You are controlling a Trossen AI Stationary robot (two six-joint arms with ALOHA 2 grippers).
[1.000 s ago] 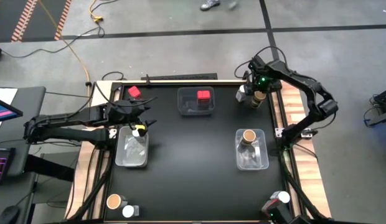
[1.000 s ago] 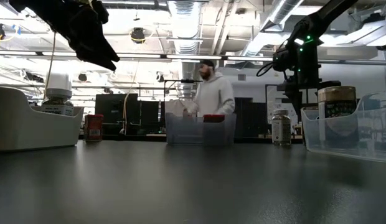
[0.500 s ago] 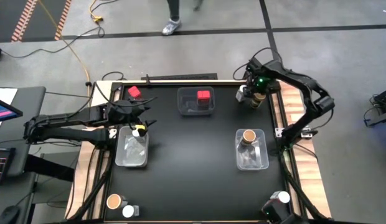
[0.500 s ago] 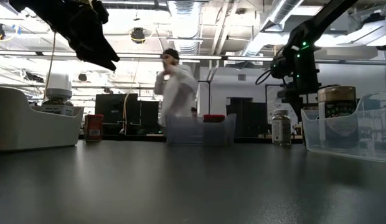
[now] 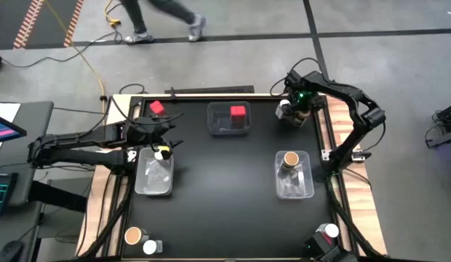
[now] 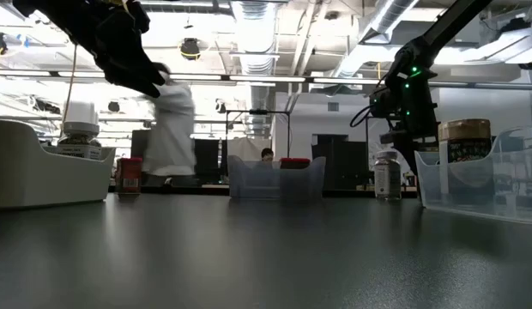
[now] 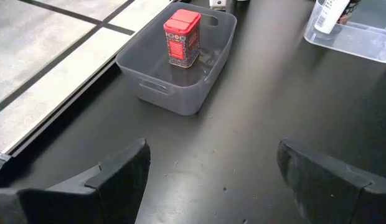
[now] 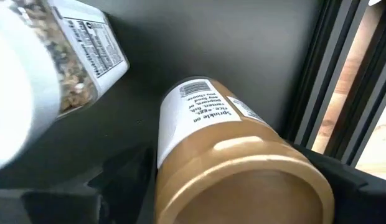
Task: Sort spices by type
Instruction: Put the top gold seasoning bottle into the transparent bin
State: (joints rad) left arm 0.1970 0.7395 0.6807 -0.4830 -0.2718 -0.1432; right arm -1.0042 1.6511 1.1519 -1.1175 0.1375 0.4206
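At the far right corner a tan-lidded jar (image 8: 243, 162) stands beside a white-capped jar (image 8: 31, 81). My right gripper (image 5: 294, 109) points down over it. Its fingers stand either side of the tan-lidded jar, just below the lid. Another tan-lidded jar (image 5: 289, 159) stands in the right bin (image 5: 297, 188). One red container (image 5: 238, 112) sits in the far middle bin (image 5: 224, 125); another (image 5: 157, 108) stands on the table at far left. My left gripper (image 7: 211, 168) hangs open above the left bin (image 5: 151, 180), which holds a white-capped jar (image 6: 80, 137). My right gripper comes at the tan-lidded jar from above, one finger (image 8: 127, 180) on each side of its body (image 8: 180, 124). The jar stands upright on the table. I cannot tell whether the fingers touch it.
A tan-lidded jar (image 5: 133, 235) and a white-capped one (image 5: 150, 247) stand at the near left corner. Another white cap (image 5: 329, 231) shows at the near right. The table's wooden rail (image 8: 361, 93) runs close beside the right gripper. A person walks past beyond the far edge.
My right gripper has sunk a little, straight down over the tan-lidded jar at the far right corner. The jars have not moved. The person behind the table has walked toward the left.
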